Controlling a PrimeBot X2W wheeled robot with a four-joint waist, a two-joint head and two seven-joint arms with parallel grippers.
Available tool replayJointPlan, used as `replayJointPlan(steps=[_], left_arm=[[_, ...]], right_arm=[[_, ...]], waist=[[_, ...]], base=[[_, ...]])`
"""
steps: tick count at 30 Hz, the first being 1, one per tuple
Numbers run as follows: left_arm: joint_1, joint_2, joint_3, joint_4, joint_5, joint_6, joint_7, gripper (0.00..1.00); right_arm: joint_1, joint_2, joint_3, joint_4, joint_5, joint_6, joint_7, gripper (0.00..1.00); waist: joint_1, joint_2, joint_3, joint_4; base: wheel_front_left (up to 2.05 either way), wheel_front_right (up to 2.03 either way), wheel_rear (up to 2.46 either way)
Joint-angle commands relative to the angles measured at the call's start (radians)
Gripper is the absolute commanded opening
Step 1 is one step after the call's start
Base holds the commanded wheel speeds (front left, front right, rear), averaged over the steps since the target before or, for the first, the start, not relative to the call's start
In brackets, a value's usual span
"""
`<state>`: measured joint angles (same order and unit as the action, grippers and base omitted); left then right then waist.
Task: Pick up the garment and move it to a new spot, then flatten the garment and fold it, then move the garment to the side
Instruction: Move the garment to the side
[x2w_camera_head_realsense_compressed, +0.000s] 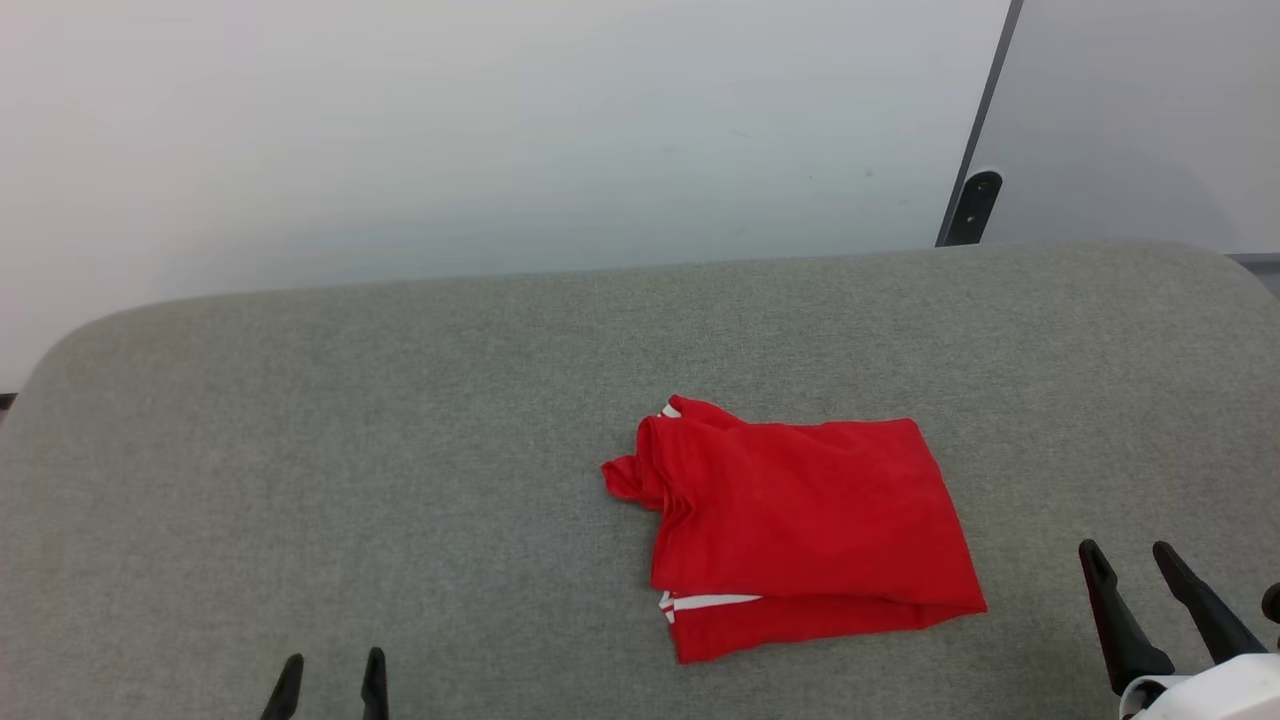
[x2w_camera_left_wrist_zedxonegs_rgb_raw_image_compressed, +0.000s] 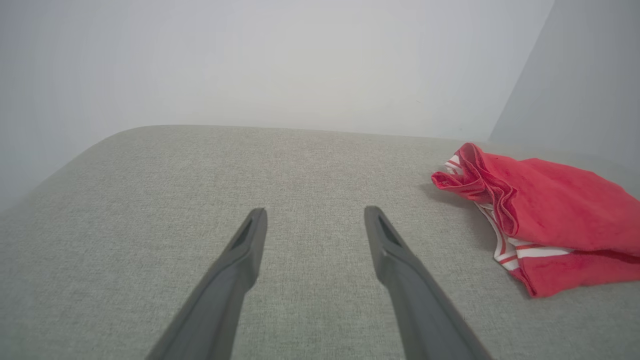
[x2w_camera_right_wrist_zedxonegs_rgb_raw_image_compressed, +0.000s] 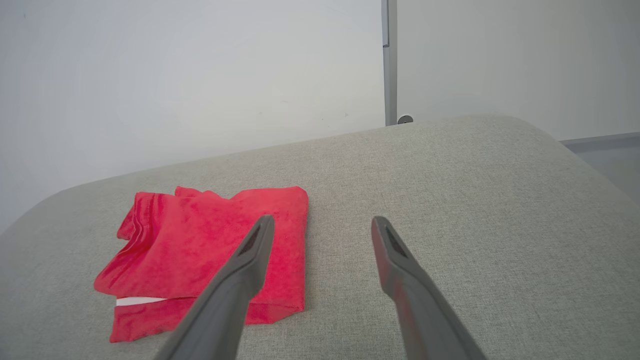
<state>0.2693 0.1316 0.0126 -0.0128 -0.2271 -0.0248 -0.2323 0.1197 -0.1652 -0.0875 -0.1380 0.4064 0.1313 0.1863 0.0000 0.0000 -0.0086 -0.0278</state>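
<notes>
Left half and far edge of grey fabric-covered padded surface (x2w_camera_head_realsense_compressed: 300, 450) bare, folded red jersey garment (x2w_camera_head_realsense_compressed: 800, 520) right of middle, bare strip to right edge, pale wall (x2w_camera_head_realsense_compressed: 500, 130) behind far edge

I read no text, number or label; the folded garment (x2w_camera_head_realsense_compressed: 800, 520) shows me red cloth with white stripes.

Setting: bare indoor test room, likely a lab or studio; no closer identification is possible.
Evidence: grey fabric-covered surface (x2w_camera_head_realsense_compressed: 400, 400) with rounded corners, beneath both claws; plain white wall (x2w_camera_head_realsense_compressed: 450, 130) beyond the left gripper (x2w_camera_head_realsense_compressed: 333, 657); grey partition panel (x2w_camera_head_realsense_compressed: 1130, 110) on a dark post (x2w_camera_head_realsense_compressed: 985, 110), with a black bracket (x2w_camera_head_realsense_compressed: 975, 205), beyond the right gripper (x2w_camera_head_realsense_compressed: 1126, 548).
</notes>
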Motion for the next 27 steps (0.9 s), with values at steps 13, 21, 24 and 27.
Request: replayJointPlan(steps=[13,21,24,27], left_arm=[[0.015,0.009,-0.010,-0.021,-0.003,0.013,-0.003,1.00],[0.004,0.013,-0.018,-0.023,-0.003,0.017,-0.005,1.00],[-0.003,0.014,-0.020,-0.024,-0.002,0.021,-0.005,1.00],[-0.019,0.012,-0.023,-0.027,-0.001,0.025,-0.008,1.00]], right_arm=[[0.001,0.007,0.005,-0.009,-0.004,-0.001,0.006,1.00],[-0.005,0.007,0.001,-0.010,-0.004,-0.001,0.007,1.00],[-0.016,0.006,0.009,0.006,0.004,-0.001,0.024,1.00],[-0.071,-0.011,0.030,0.045,0.007,-0.001,0.068,1.00]], waist=[[0.0000,0.0000,0.007,-0.002],[0.0000,0.0000,0.012,0.000],[0.0000,0.0000,0.019,0.003],[0.0000,0.0000,0.036,0.008]], base=[[0.00,0.00,0.00],[0.00,0.00,0.00],[0.00,0.00,0.00],[0.00,0.00,0.00]])
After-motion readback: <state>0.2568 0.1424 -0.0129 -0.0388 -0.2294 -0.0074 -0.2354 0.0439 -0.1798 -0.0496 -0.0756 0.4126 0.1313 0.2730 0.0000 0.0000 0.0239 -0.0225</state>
